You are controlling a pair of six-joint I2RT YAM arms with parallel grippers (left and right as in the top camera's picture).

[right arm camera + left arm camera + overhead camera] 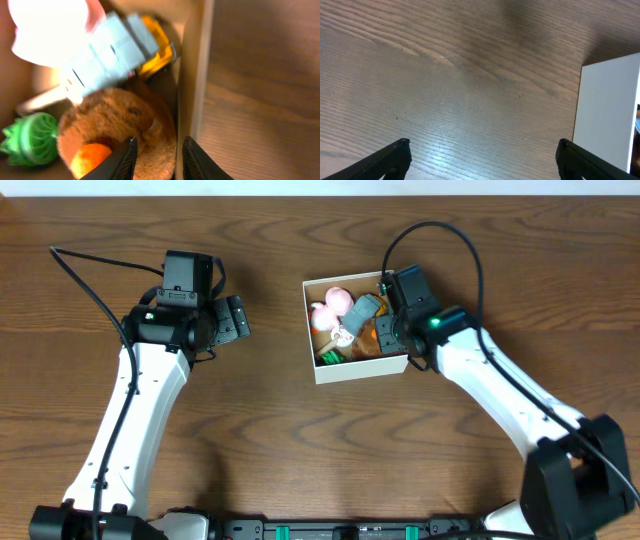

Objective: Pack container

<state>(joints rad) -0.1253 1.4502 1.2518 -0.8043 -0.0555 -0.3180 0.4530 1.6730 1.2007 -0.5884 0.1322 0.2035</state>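
The container point(361, 367) is a square white box with a brown inside, at the table's centre right. It holds a pink plush point(327, 315), a grey-blue block toy point(362, 310), a yellow toy point(159, 52), a green toy point(329, 357) and a brown plush toy point(117, 120) with an orange part. My right gripper point(157, 150) is just above the box by its right wall point(192, 75), its jaws narrowly apart above the brown plush's edge. My left gripper point(482, 155) is wide open and empty over bare wood, left of the container's white wall point(605, 110).
The wooden table point(270, 440) surrounds the box. My left arm point(150, 390) stands at the left, with a black cable running off toward the back left. My right arm point(500, 390) reaches in from the front right.
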